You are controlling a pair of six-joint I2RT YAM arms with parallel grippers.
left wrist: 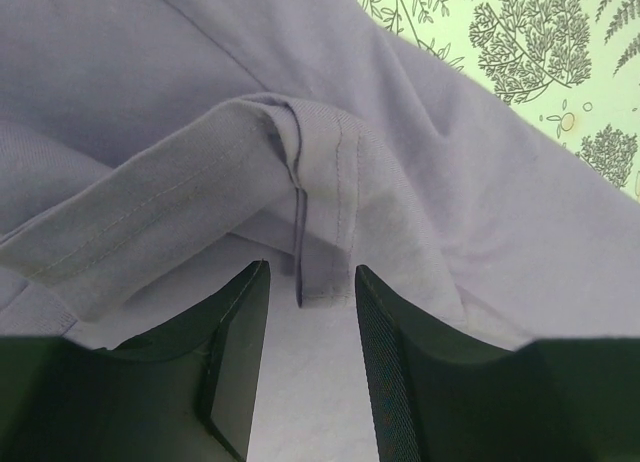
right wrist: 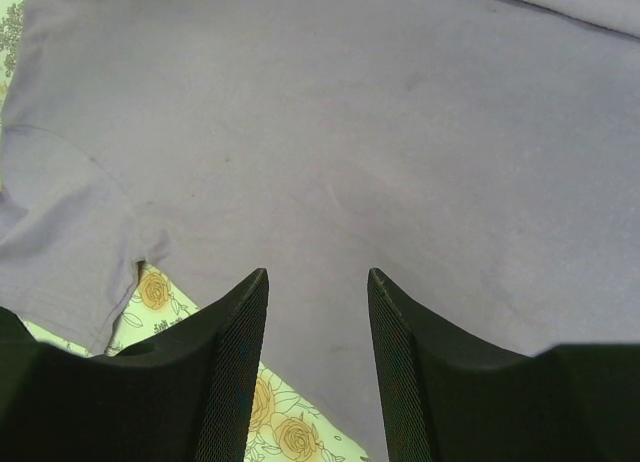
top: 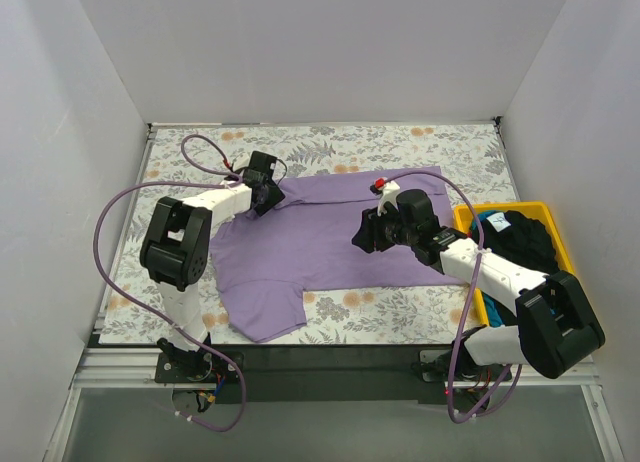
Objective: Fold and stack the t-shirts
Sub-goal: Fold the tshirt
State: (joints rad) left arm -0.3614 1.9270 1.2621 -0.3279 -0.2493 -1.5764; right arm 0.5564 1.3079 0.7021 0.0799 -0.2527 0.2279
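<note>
Okay so, the left gripper had its jaws only partway apart, a fairly narrow gap, and the end of a stitched hem on the lavender t-shirt poked in between the tips. It sat close against the finger on the right of the frame, but there was a visible gap on the other side, so it didn't look clamped. Around that hem the fabric was bunched into a raised fold running off toward the left edge of the wrist view. The right gripper was at a middling gap too, with nothing between its jaws, just flat purple cloth below and one sleeve at the lower left of its frame. From the overhead view the shirt was spread across the middle of the floral table cover. The left gripper was at its upper left edge, the right gripper over its right half, and a sleeve stuck out toward the bottom of the frame. Off at the right edge sat the yellow tray, with a bright blue t-shirt and a black t-shirt heaped in it, well apart from both grippers.
</note>
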